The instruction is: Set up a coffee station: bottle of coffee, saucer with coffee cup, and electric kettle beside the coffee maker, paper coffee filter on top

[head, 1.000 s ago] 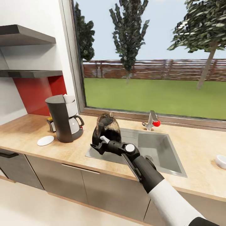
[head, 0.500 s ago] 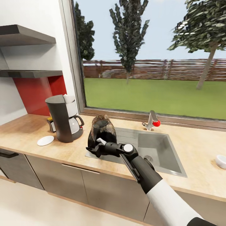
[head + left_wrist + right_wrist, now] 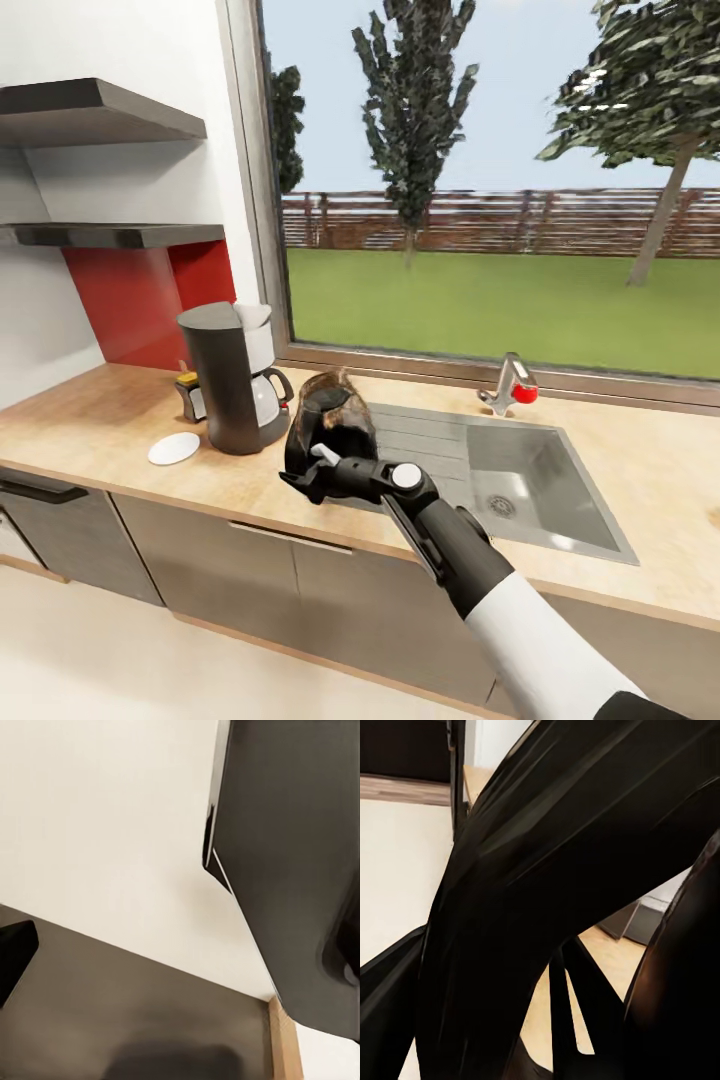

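One item of the task is in my right tool (image 3: 312, 480): in the head view it is clenched on the dark handle of the electric kettle (image 3: 328, 425), which it carries just above the worktop (image 3: 120, 415), at the near left corner of the sink (image 3: 520, 480) and just beside the coffee maker (image 3: 232, 380). The coffee maker stands on the worktop below the shelf (image 3: 110, 235); a white saucer (image 3: 174, 448) lies flat near its base, and a small yellow-topped object (image 3: 190, 396) sits behind it, too small to identify. I judge the kettle rigid and fairly heavy, with a smooth body likely to slip, so the handle is the proper hold; gripped there, it may swing or tip when set down. The spot between coffee maker and sink looks free for it. In the left wrist view I see pale floor, a dark cabinet front and a strip of wooden edge; the left tool's state I cannot tell. In the right wrist view the black curves of the kettle handle (image 3: 547, 892) crowd the lens, so the contact itself and the fingers are hard to make out, with a patch of worktop beyond. The faucet (image 3: 510, 385) stands behind the sink.
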`<state>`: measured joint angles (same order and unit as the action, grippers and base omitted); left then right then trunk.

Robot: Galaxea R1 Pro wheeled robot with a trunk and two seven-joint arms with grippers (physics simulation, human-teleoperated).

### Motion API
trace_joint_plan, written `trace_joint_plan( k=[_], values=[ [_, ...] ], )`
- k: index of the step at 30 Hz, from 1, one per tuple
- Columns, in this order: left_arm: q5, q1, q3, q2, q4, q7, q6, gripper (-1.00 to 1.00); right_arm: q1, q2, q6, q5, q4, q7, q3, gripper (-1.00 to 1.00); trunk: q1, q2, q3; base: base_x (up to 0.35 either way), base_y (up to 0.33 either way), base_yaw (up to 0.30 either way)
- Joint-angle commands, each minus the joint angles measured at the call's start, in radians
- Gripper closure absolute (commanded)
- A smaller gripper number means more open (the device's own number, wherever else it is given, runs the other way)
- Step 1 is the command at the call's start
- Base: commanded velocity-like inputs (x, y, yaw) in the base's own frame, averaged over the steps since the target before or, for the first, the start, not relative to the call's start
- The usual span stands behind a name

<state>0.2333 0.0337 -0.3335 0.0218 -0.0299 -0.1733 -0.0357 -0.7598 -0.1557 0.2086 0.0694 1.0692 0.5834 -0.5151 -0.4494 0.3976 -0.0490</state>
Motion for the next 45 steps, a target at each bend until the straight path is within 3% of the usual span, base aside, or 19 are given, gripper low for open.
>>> trace_joint_plan(
  k=[1,6,10,14,17,45],
  values=[
    [0.011,0.002,-0.007,0.0,-0.003,-0.003,-0.001,-1.0,-0.001,-0.001,0.003,0.001,-0.005,-0.001,0.001,1.0,-0.001,0.002,-0.002,0.006,0.302,0.0],
    [0.011,0.002,-0.007,0.001,-0.002,-0.003,0.0,-1.0,-0.001,-0.001,-0.011,0.003,-0.036,-0.011,0.001,1.0,-0.001,0.002,-0.002,0.102,0.265,0.0],
    [0.011,0.002,-0.007,0.002,-0.002,-0.003,-0.001,-1.0,-0.001,-0.002,-0.085,-0.007,-0.12,-0.012,0.001,1.0,-0.001,0.002,-0.002,0.111,0.078,0.0],
    [0.011,0.002,-0.007,0.001,-0.002,-0.003,0.0,-1.0,-0.001,-0.002,-0.096,-0.006,-0.139,-0.015,0.001,1.0,-0.001,0.002,-0.002,0.032,0.005,0.0],
    [0.011,0.002,-0.007,0.001,-0.003,-0.003,0.0,-1.0,-0.001,-0.001,-0.105,-0.005,-0.154,-0.055,0.001,1.0,-0.001,0.002,-0.002,0.238,0.0,0.0],
    [0.011,0.002,-0.006,0.002,-0.002,-0.003,0.0,-1.0,-0.001,-0.002,-0.133,-0.009,-0.164,-0.074,0.0,1.0,-0.001,0.002,-0.002,0.133,0.069,0.0]
  ],
)
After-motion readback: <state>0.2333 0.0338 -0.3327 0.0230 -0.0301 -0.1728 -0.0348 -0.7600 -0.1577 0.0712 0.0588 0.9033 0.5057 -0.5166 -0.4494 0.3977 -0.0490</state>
